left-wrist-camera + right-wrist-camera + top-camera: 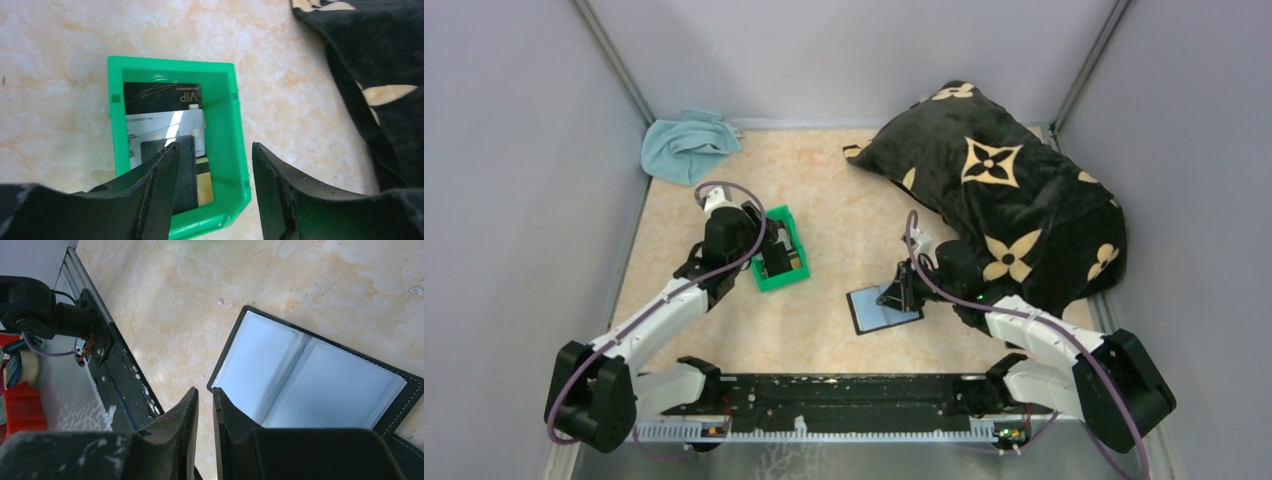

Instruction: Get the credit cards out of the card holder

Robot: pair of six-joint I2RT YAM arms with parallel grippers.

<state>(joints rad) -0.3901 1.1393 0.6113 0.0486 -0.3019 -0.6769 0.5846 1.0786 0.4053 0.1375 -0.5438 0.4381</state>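
1. Blue cloth (686, 145): far corner, 11 o'clock, not involved.
2. Left gripper (215, 147): hangs over green bin (170, 62), about 9 o'clock of the table (844, 200) centre. Claw spread, nothing between the fingers.
3. Credit cards (165, 120): overlapping inside the bin. There is a dark "VIP" one, a pale one and dark/gold ones at the near end, so several are out.
4. Card holder (310, 380): open flat on the table, about 5 o'clock of centre. The sleeves that show look empty. Judged nearly done; pages underneath can't be checked.
5. Right gripper (204, 392): above the holder, fingers almost pressed together with a thin slit. It does not pinch the edge.
6. Pillow (1004, 190): black, 2 o'clock.
7. Views: only the left wrist shows the card faces, the right wrist and the top show the sleeves, and only the top shows the overall layout.
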